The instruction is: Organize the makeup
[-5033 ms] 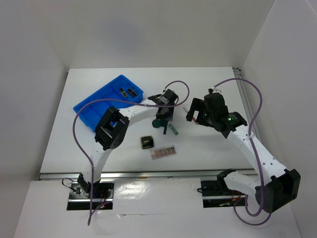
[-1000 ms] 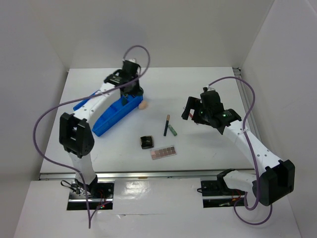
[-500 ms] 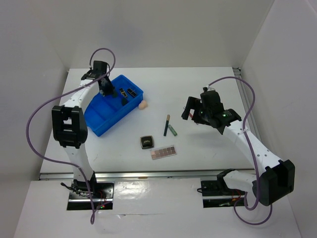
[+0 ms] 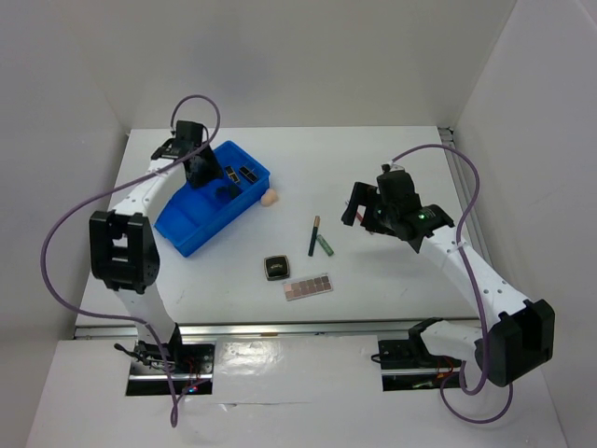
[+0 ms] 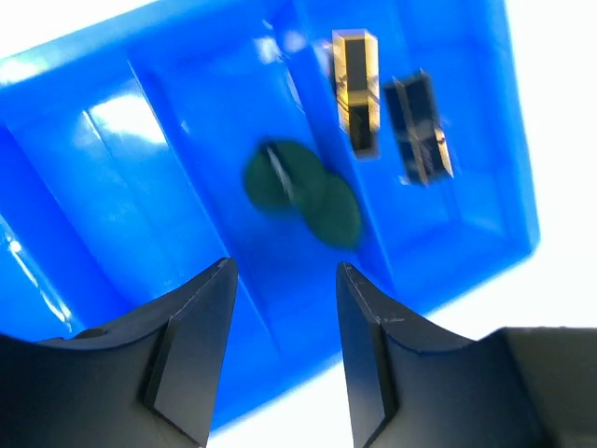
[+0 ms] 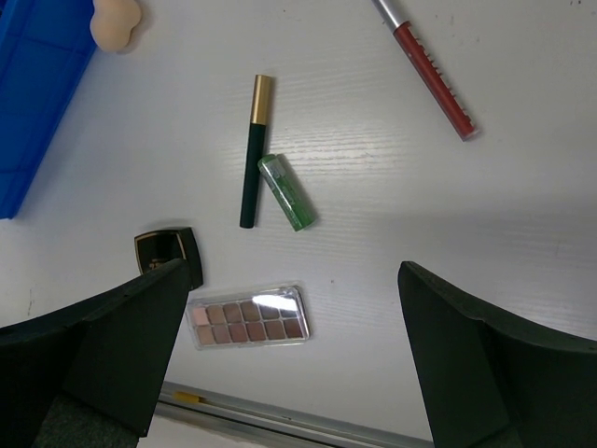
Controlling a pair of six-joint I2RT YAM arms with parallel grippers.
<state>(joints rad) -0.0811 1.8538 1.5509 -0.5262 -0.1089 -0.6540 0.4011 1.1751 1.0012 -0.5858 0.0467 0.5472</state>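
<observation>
My left gripper [image 4: 207, 174] hangs open and empty over the blue tray [image 4: 191, 229]. In the left wrist view the gripper [image 5: 284, 359] is above a dark green sponge [image 5: 303, 191], which lies in a middle compartment. Two black-gold lipstick tubes [image 5: 356, 91] lie in the neighbouring compartment. On the table lie a beige sponge [image 4: 270, 197], a dark pencil [image 4: 314, 235], a green pencil [image 4: 324, 245], a square compact [image 4: 276, 268] and an eyeshadow palette [image 4: 309, 287]. My right gripper [image 4: 368, 210] is open and empty, held high above the table, right of the palette [image 6: 247, 317]. A red pencil [image 6: 431, 79] shows in the right wrist view and the top view.
The tray sits at the back left, angled, with its corner near the sponge [image 6: 117, 21]. White walls close in the table on the left, back and right. A metal rail [image 4: 280, 327] runs along the near edge.
My left arm swung from the table's middle to the tray, and the dark green sponge now lies in it. The tray stayed in place. My right arm barely moved.
</observation>
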